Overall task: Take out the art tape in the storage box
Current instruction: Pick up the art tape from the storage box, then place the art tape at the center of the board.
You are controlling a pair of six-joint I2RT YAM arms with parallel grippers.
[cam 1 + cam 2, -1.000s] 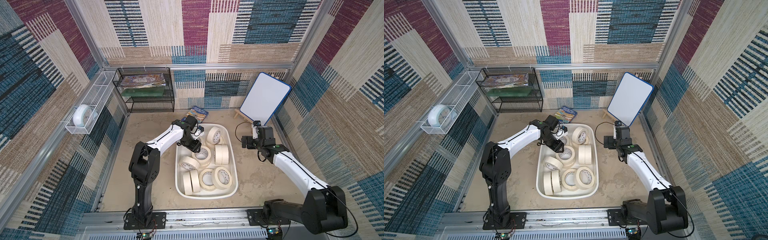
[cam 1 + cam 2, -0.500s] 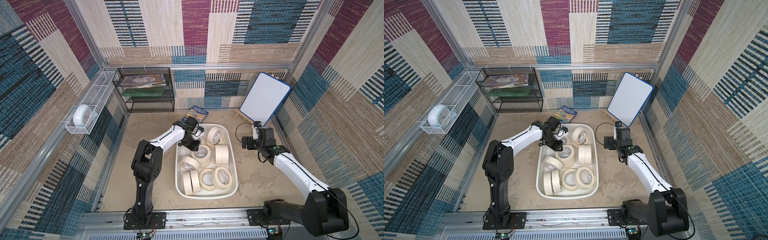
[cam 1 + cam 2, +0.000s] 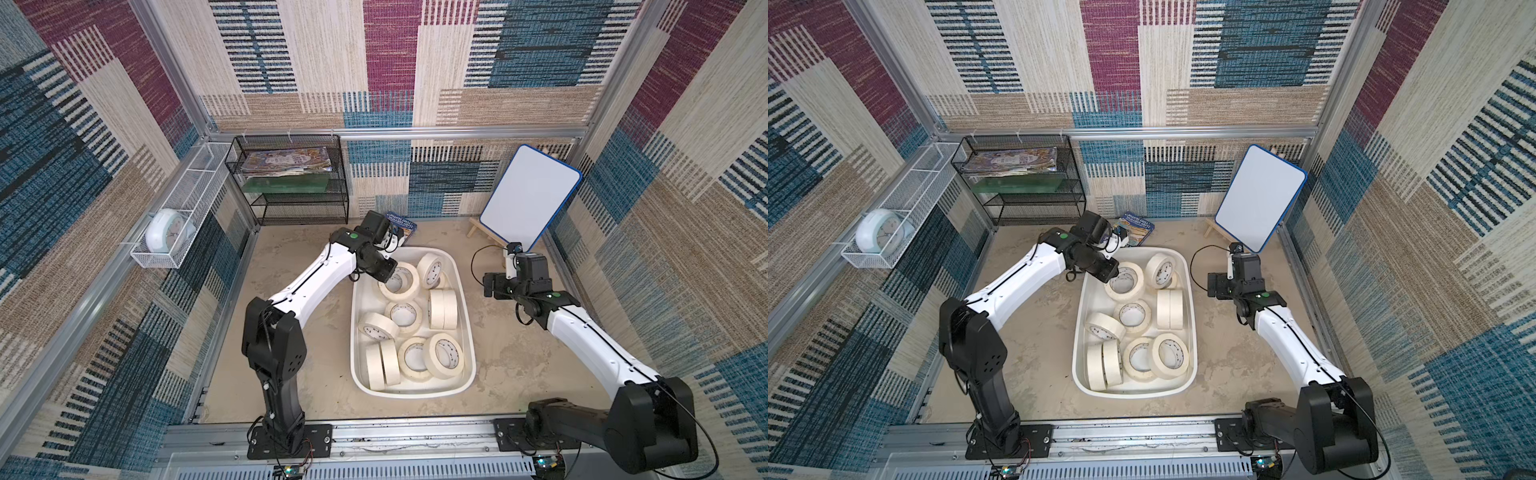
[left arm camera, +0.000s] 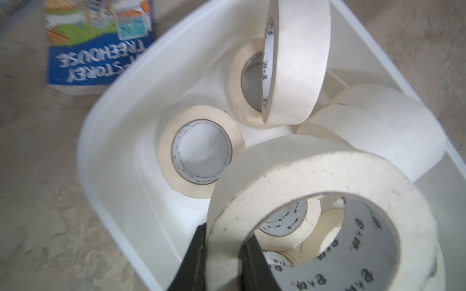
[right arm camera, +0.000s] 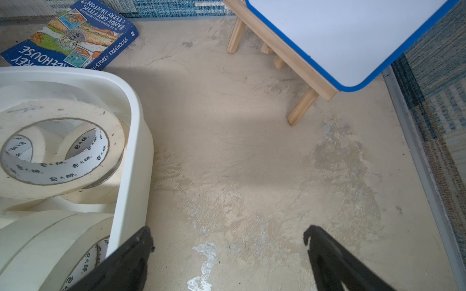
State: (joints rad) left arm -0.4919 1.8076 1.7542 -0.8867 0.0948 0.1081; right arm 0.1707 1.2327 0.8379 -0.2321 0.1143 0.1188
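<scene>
Left end effector (image 4: pixel 224 254) just closed on far-end art tape roll (image 4: pixel 302 176) inside storage box (image 4: pixel 106 156); now lifting it. Right end effector (image 5: pixel 227 233) wide open, empty.

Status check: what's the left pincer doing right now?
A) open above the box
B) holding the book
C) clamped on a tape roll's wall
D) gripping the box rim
C: the left wrist view shows the left pincer closed across the wall of a roll, one side outside it, one inside its core.
</scene>
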